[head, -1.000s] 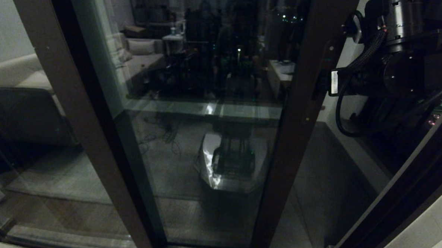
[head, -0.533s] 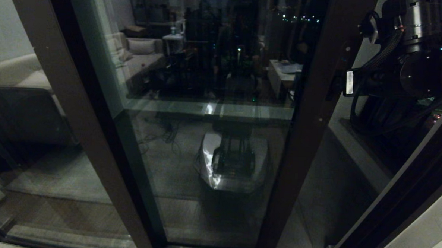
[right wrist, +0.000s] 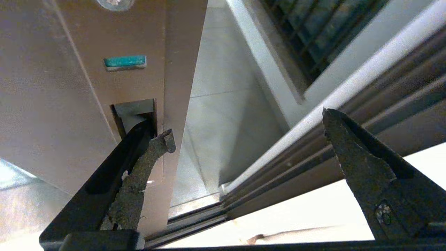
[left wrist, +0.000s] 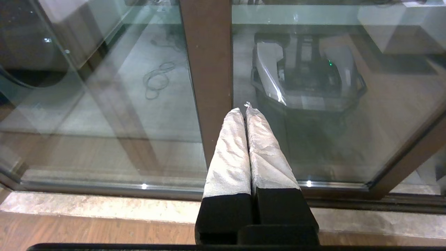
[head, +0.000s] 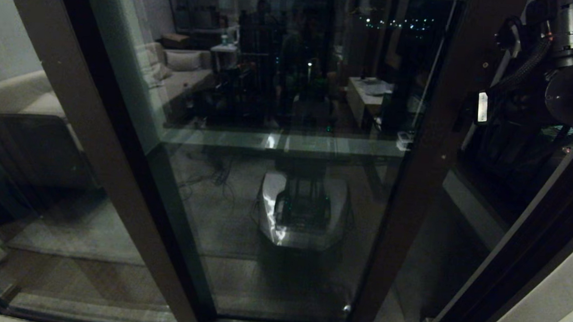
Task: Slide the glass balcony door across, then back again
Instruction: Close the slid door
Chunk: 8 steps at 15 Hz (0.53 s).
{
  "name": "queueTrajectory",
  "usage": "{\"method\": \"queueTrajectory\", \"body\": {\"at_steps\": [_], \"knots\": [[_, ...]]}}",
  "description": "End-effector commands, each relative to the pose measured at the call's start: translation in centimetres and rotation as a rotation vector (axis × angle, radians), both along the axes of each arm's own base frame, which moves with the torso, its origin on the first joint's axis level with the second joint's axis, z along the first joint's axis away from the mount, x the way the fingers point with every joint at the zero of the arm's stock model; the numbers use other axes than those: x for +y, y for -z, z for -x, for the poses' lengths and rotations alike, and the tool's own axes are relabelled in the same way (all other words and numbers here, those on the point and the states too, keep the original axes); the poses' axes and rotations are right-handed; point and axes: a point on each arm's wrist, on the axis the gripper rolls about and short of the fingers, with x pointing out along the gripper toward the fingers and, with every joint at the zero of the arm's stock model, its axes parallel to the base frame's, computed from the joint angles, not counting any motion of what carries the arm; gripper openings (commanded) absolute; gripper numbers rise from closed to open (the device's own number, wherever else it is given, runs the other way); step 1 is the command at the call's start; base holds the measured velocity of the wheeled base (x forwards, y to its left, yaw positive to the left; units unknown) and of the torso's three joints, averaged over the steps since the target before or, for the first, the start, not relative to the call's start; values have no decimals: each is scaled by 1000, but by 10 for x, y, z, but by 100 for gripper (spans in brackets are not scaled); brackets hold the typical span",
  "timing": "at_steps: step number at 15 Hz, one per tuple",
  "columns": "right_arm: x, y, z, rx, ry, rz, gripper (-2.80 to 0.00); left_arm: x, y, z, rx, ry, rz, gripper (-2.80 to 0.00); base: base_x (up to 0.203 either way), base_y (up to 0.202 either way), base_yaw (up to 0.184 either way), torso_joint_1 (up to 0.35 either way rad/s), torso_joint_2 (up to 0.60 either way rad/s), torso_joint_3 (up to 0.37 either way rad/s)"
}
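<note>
Glass balcony door (head: 287, 146) filling the centre of the head frame, its dark brown stile (head: 437, 138) slanting down the right side. Right hand (right wrist: 244, 132) at upper right of the head frame against that stile, spread wide: one finger (right wrist: 139, 164) hooked into the recessed slot handle (right wrist: 134, 111), the other hanging free over the floor track (right wrist: 278, 174). Small green tab (right wrist: 124, 61) just above the slot. Left hand (left wrist: 246, 109) low near the door's bottom, clenched on nothing, padded tips pressed together, in front of a brown post (left wrist: 207, 69).
</note>
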Motion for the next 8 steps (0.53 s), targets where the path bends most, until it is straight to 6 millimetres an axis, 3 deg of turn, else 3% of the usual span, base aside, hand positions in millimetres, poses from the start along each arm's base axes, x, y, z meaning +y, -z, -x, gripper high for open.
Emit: {"method": "queueTrajectory", "body": {"at_steps": [1, 8], "knots": [[-8, 1, 0, 3, 20, -2, 0, 0, 0, 0, 0, -1, 0, -280, 0, 0, 0, 0, 0, 0], [-30, 1, -1, 3, 83, -5, 0, 0, 0, 0, 0, -1, 0, -280, 0, 0, 0, 0, 0, 0]]}}
